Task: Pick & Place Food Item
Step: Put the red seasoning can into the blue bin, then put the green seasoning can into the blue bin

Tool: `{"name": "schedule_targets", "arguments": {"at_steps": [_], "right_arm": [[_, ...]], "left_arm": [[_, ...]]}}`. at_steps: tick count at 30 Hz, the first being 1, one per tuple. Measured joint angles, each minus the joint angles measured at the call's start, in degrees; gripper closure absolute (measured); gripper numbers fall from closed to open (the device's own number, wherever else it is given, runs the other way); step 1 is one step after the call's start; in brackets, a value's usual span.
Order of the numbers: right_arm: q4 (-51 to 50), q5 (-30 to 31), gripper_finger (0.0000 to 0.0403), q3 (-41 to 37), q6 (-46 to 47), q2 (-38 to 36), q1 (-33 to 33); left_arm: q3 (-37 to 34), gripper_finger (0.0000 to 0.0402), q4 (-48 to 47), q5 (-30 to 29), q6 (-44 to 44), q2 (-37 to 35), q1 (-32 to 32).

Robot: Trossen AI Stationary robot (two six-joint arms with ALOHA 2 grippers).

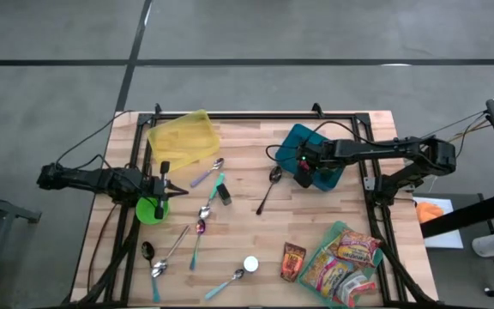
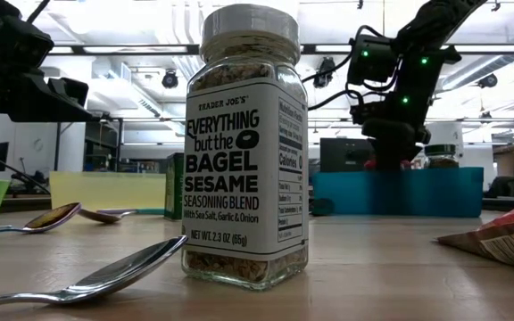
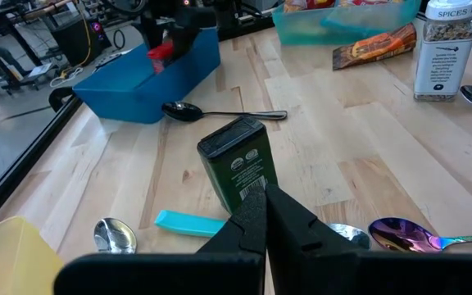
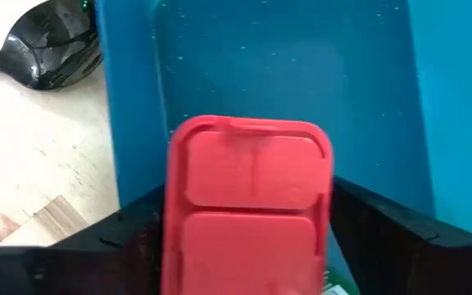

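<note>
- Now my right gripper (image 1: 302, 176) is down in the blue bin (image 1: 331, 176) at the far right part of the table (image 1: 247, 225).
- Between its fingers (image 4: 388, 225) stands a red-lidded jar (image 4: 248, 205); the fingers flank the lid with a sliver of gap on each side, so I cannot tell whether they grip it or have let go.
- The jar is inside the bin, next to one wall; a bit of green label shows under the lid.
- A black spoon (image 1: 269, 189) lies on the wood just outside the bin, on the side toward the table's middle.
- My left gripper (image 1: 171, 188) hangs over the left side of the table, jaws clenched on nothing, tips pressed together.
- Just ahead of those tips stands a green tin (image 3: 240, 168), with a teal-handled spoon (image 3: 188, 222) lying beside it.
- A green bowl (image 1: 150, 209) sits under my left wrist, and a yellow bin (image 1: 181, 138) lies beyond it at the far left.
- More spoons lie scattered over the middle and near left of the table.
- A seasoning jar (image 2: 245, 147) stands upright at the near edge, close to the low camera.
- A brown packet (image 1: 293, 261) lies beside a clear tub (image 1: 328, 245) of snack bags (image 1: 346, 259) at the near right.
</note>
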Motion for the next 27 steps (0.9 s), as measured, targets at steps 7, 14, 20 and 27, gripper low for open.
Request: {"name": "schedule_targets", "arguments": {"at_steps": [7, 14, 20, 27], "right_arm": [[0.1, 0.1, 0.0079, 0.9, 0.0, -1.1, 0.0], [-0.1, 0.7, 0.0078, 4.1, -1.4, -6.1, 1.0], [0.9, 1.3, 0.0078, 7.5, -1.7, -9.2, 3.4], [1.5, 5.3, 0.0078, 12.9, 0.1, -7.6, 10.3]], "left_arm": [[0.0, 0.0401, 0.0, 0.0, 0.0, 0.0, 0.0], [0.0, 0.0401, 0.0, 0.0, 0.0, 0.0, 0.0], [0.0, 0.0401, 0.0, 0.0, 0.0, 0.0, 0.0], [0.0, 0.0401, 0.0, 0.0, 0.0, 0.0, 0.0]]}}
